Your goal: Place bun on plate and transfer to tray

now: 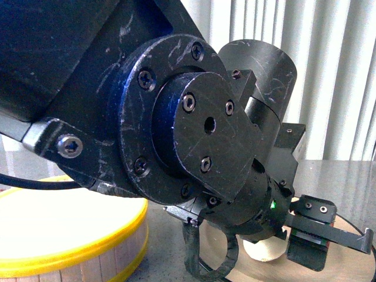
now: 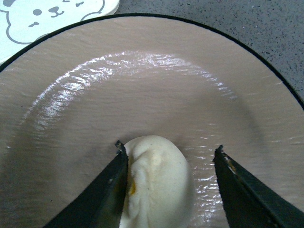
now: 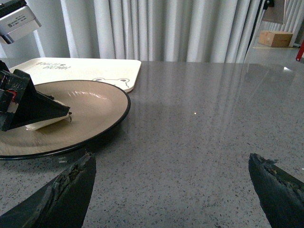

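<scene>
bun (image 2: 156, 185) on plate (image 2: 152, 71); left end effector (image 2: 169, 145) released, straddling it, touching one side; right end effector (image 3: 171, 156) spread wide, empty.

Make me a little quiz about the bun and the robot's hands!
1. True or false: the bun lies on the plate.
2. What is drawn on the tray? A. bear face B. star C. fish
3. Fill in: the right gripper is ____, with nothing between its fingers.

Key: 1 true; 2 A; 3 open.
</scene>
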You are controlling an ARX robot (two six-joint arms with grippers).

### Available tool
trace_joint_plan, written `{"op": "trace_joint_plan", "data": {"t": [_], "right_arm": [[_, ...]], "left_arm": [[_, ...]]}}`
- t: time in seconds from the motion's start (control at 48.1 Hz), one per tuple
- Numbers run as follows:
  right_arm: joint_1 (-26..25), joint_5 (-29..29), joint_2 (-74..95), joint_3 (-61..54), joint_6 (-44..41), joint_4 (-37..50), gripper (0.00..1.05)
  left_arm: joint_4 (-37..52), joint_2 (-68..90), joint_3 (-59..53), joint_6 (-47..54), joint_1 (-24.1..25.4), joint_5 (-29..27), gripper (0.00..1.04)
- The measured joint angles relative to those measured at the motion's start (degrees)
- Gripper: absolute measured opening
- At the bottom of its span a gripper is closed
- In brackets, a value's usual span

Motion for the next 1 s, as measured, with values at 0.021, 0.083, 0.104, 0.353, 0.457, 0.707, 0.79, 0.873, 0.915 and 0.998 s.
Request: {"op": "trace_joint_plan", "data": {"t": [0.021,0.083,0.104,0.353,0.457,0.707,0.79,0.873,0.915,0.998], "right_arm": [[0.0,0.0,0.0,0.0,0.0,0.0,0.96],[0.0,0.0,0.0,0.0,0.0,0.0,0.96],[0.0,0.0,0.0,0.0,0.0,0.0,0.96],[0.0,0.0,0.0,0.0,0.0,0.0,0.96],[0.0,0.0,0.0,0.0,0.0,0.0,0.96],[0.0,0.0,0.0,0.0,0.0,0.0,0.96],[0.0,0.0,0.0,0.0,0.0,0.0,0.96],[0.0,0.0,0.0,0.0,0.0,0.0,0.96],[0.0,0.0,0.0,0.0,0.0,0.0,0.96],[0.0,0.1,0.0,0.0,0.0,0.0,0.96]], "left_arm": [[0.2,-0.1,0.0,-0.2,0.0,0.2,0.62],[1.1,-0.2,-0.2,-0.9,0.0,0.3,0.72],[1.4,-0.3,-0.2,-1.0,0.0,0.3,0.76],[3.5,-2.3,-0.2,-4.4,0.5,0.5,0.98],[3.8,-3.1,-0.1,-5.1,1.3,0.5,0.98],[1.2,-3.3,4.2,-7.9,6.7,-3.3,0.98],[1.1,-3.3,4.5,-8.4,7.8,-3.9,0.98],[1.0,-3.3,4.5,-8.6,8.0,-3.8,0.98],[1.0,-3.3,4.5,-8.6,7.8,-3.7,0.98],[1.0,-3.3,4.5,-8.6,7.3,-3.6,0.98]]}}
